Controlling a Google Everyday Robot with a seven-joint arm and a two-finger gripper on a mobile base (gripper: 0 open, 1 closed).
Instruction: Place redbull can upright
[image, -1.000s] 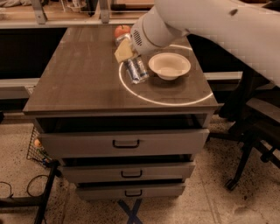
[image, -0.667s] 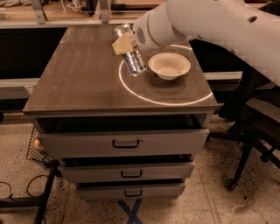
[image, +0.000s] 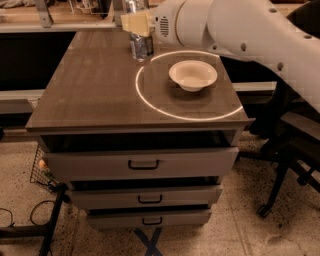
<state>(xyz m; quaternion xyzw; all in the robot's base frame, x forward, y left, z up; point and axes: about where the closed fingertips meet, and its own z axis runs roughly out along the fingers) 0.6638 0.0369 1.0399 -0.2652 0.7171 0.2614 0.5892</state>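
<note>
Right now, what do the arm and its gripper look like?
The arm is thick, rounded and white, with small dark dots on its shell. The gripper, around the can at the table's back, has blocky cream fingers beside a small dark grille. No cables show.

The single camera sits high in front of the counter (image: 95, 85), looking down and away at middling range. Drawers (image: 142, 165) and floor (image: 280, 235) fill the 6 o'clock half. The tool (image: 136, 24) sits near 12 o'clock, clasping the redbull can (image: 141, 47).
</note>
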